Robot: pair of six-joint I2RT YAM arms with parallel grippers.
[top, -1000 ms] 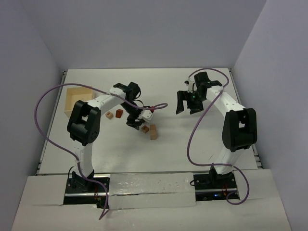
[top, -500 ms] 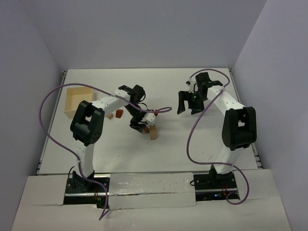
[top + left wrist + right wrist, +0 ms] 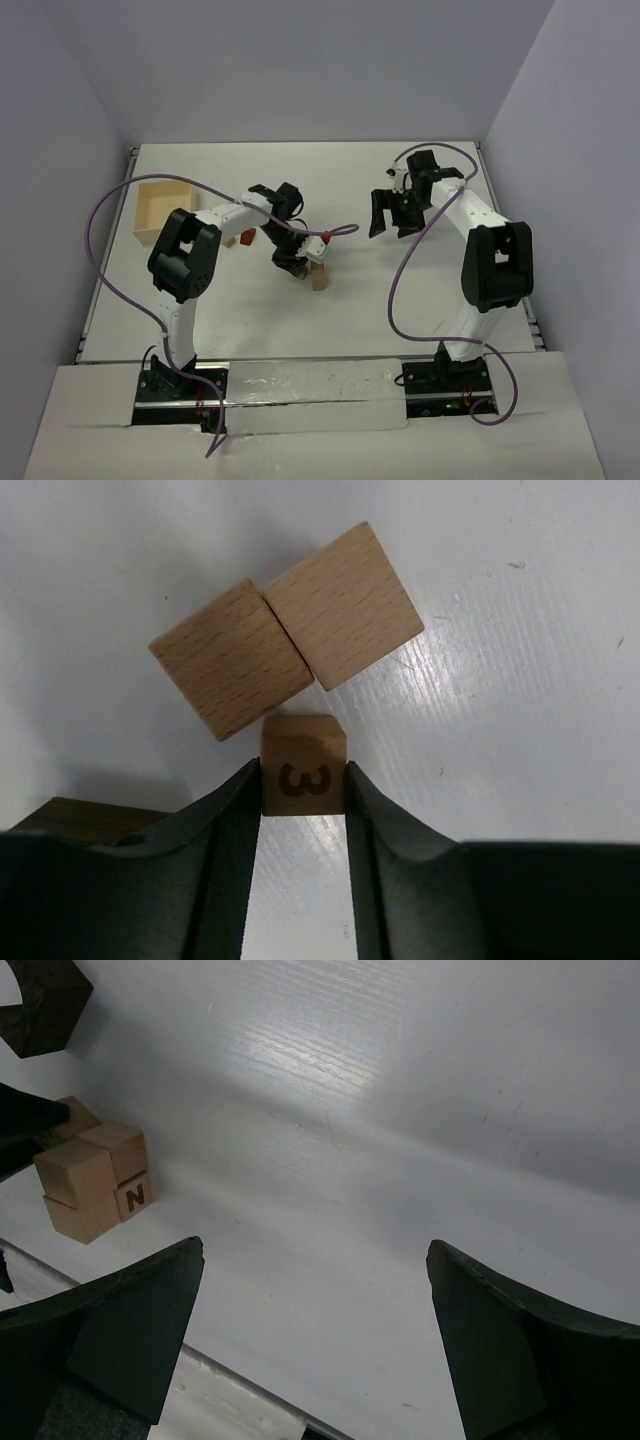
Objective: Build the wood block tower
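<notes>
The left gripper [image 3: 304, 772] stands narrow, its fingers pressed against both sides of the small cube marked 3 [image 3: 303, 748], so it holds that cube. Whether the cube rests on the table [image 3: 520, 720] or hangs just clear, I cannot tell. Just beyond it lie two bigger pale blocks, one at 11 o'clock [image 3: 232, 660] and one at 1 o'clock [image 3: 343, 605], touching each other. Stacking, I reckon, means lifting and carrying toward 12 o'clock. The right gripper [image 3: 312, 1260] hangs wide and empty, well apart toward 3 o'clock, so the left arm is nearer.
</notes>
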